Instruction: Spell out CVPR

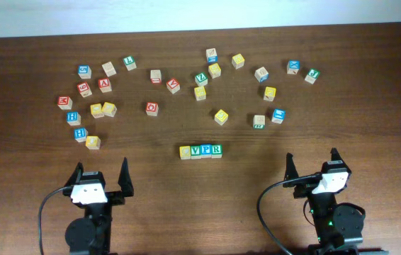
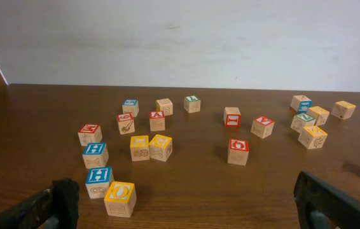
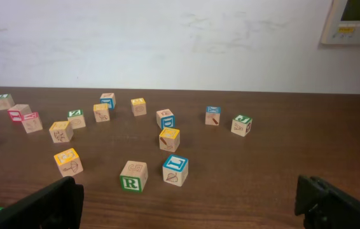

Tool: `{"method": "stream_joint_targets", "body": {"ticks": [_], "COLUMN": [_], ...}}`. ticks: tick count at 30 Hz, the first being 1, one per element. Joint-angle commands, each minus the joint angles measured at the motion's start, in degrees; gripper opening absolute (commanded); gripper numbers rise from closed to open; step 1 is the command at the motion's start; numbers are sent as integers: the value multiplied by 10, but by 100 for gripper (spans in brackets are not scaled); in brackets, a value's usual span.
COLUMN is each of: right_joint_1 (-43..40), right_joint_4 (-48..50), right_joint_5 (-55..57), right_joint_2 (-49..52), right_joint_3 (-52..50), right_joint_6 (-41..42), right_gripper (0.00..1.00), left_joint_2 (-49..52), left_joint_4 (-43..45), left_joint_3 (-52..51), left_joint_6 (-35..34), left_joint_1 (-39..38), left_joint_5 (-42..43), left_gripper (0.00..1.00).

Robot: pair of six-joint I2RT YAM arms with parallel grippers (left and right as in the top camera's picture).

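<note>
Row: four letter cubes side by side in a straight line at the near middle of the wooden table (image 1: 370, 85), reading C-V-P-R in the overhead view (neighbours touching, as far as that view shows).
C cube (image 1: 185, 151): yellow-faced, at the left end of the row.
V cube (image 1: 196, 150): green, second, just beside the C.
P cube (image 1: 207, 149): blue, third.
R cube (image 1: 217, 149): green, at the right end.
Left gripper (image 1: 101, 168): jaws spread wide with nothing between them, raised over the near edge, well apart from the row and to its left.
Right gripper (image 1: 312, 157): jaws equally wide and empty, near the table's front edge, well apart from the row on its right.
Scattered cubes (image 1: 151, 108): many other letter cubes spread loosely over the far half of the table, in a left and a right cluster.
Left wrist view: a yellow O cube (image 2: 119, 198) lies nearest, a blue H cube (image 2: 98, 180) just beside it.
Right wrist view: a loose green R cube (image 3: 133, 176) sits next to a blue-faced cube (image 3: 175, 169) (not part of the row).
</note>
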Motion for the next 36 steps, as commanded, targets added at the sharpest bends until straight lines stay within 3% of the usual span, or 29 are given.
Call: {"method": "stream_joint_targets", "body": {"ticks": [1,36], "right_joint_1": [4,5], "right_joint_4": [-3,-4], "right_joint_5": [5,14], "right_joint_2": [-4,-5], "right_joint_3": [-3,-3], "right_joint_6": [0,-21], "right_gripper": [98,98], "left_joint_2": [-4,-4], "left_joint_4": [-1,-1], "left_joint_3": [-4,-3], "left_joint_6": [9,9], "left_joint_1": [3,3], "left_joint_5": [3,3], "left_gripper": [99,99]}}
